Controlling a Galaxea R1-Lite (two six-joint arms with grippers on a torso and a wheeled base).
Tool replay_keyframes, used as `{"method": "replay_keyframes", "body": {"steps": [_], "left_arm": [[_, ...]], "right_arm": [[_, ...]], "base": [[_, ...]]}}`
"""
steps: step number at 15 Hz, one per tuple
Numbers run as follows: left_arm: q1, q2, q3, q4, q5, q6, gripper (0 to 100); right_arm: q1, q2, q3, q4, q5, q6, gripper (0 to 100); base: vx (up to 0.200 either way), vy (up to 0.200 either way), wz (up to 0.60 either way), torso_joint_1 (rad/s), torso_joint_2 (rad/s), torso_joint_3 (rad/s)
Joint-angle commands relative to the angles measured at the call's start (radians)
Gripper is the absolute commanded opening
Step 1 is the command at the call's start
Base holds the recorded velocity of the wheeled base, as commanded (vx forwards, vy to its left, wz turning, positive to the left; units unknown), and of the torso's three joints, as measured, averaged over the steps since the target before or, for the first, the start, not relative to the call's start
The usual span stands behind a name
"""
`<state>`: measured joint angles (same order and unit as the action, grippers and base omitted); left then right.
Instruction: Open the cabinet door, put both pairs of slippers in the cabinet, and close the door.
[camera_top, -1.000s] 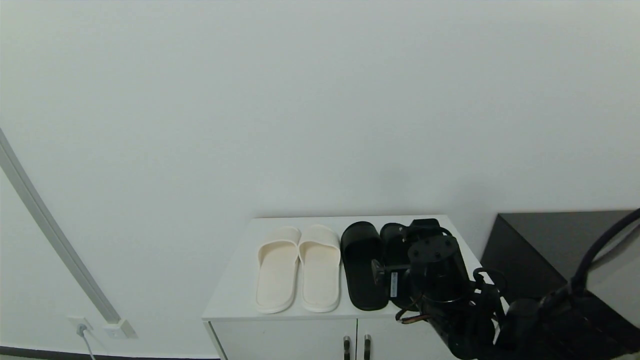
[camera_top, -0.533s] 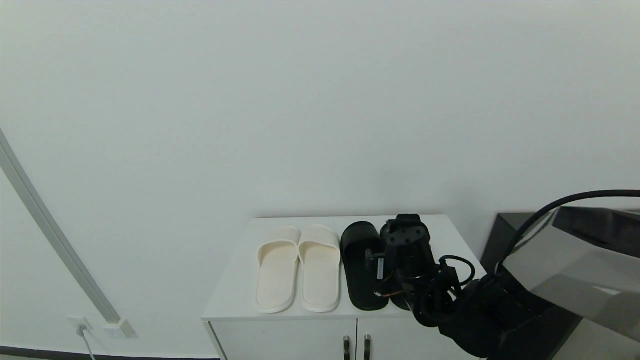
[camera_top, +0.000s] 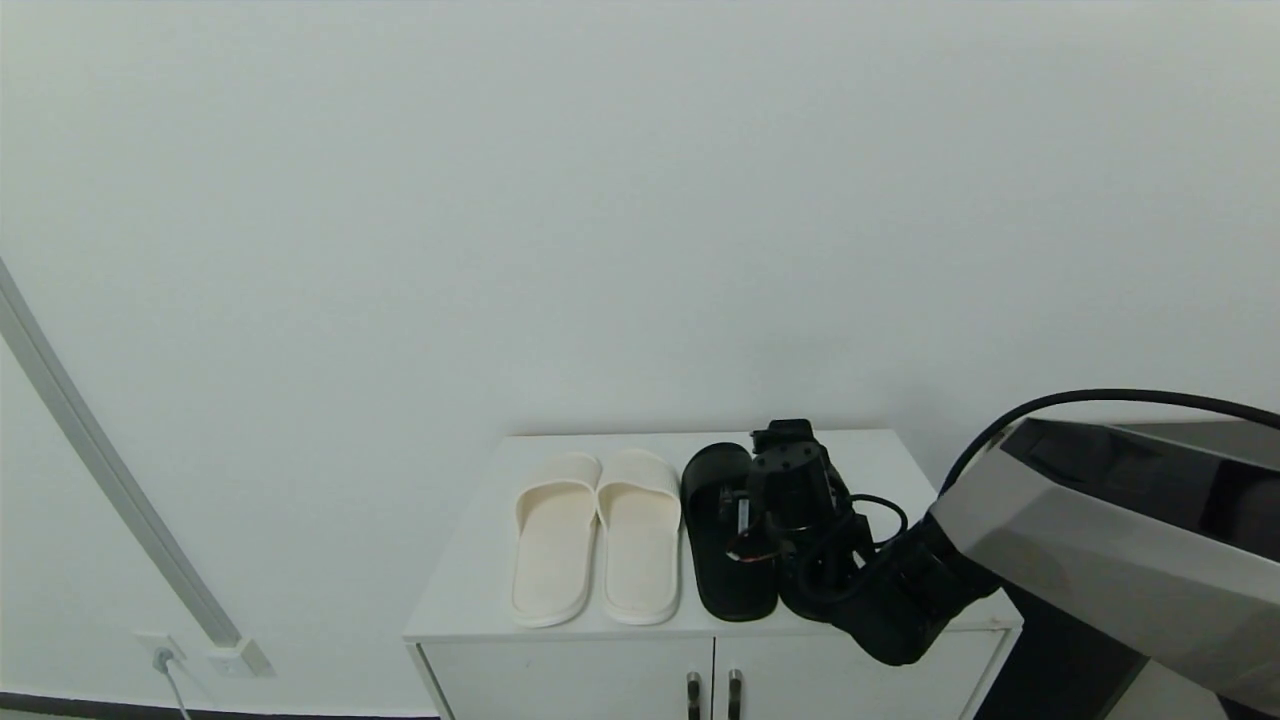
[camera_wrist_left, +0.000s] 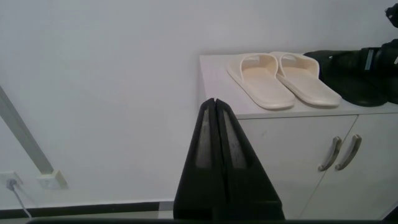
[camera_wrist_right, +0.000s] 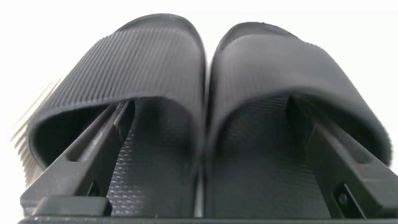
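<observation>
Cabinet: a white cabinet (camera_top: 470, 580) stands against the wall, and both of its doors (camera_top: 570, 680) are closed. The two bar handles (camera_top: 692, 690) sit side by side at the centre seam.

White slippers: this pair (camera_top: 620, 545) lies flat on the left half of the cabinet top, toes toward the wall. The two slippers touch along their inner edges.

Black slippers: this pair (camera_top: 725, 540) lies on the right half of the cabinet top, just beside the white pair and aligned the same way.

Right gripper: the right gripper (camera_top: 790, 480) is over the black slippers, with its arm crossing the cabinet's front right corner. In the right wrist view its jaws are spread wide, one finger (camera_wrist_right: 81, 165) under the strap of each slipper. The two adjoining inner sides lie between the fingers. The fingers appear to lie close to the footbeds, but contact cannot be confirmed.

Left gripper: the left gripper (camera_wrist_left: 215, 106) has its fingers pressed together and holds nothing. It is held in front of the cabinet's left side, a little above the height of the cabinet top.

Surroundings: a grey cable duct (camera_top: 100, 460) runs diagonally down the wall to a socket (camera_top: 160, 650) near the floor.
</observation>
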<state>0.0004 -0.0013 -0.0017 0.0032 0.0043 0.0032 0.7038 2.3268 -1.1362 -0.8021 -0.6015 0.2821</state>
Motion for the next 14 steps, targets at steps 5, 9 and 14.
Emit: {"method": "replay_keyframes", "body": {"steps": [5,9,14], "left_arm": [[0.000,0.001,0.000,0.000,0.000,0.000,0],[0.001,0.001,0.000,-0.002,0.002,0.000,0],[0.001,0.001,0.000,-0.002,0.002,0.000,0]], "right_arm": [[-0.001,0.042,-0.022,-0.045,0.000,-0.038,0],[-0.001,0.039,-0.001,-0.065,0.000,-0.052,0],[-0.001,-0.049,0.085,-0.138,0.002,-0.107,0]], "base": [[0.000,0.000,0.00,0.000,0.00,0.000],[0.000,0.000,0.00,0.000,0.00,0.000],[0.000,0.000,0.00,0.000,0.00,0.000]]}}
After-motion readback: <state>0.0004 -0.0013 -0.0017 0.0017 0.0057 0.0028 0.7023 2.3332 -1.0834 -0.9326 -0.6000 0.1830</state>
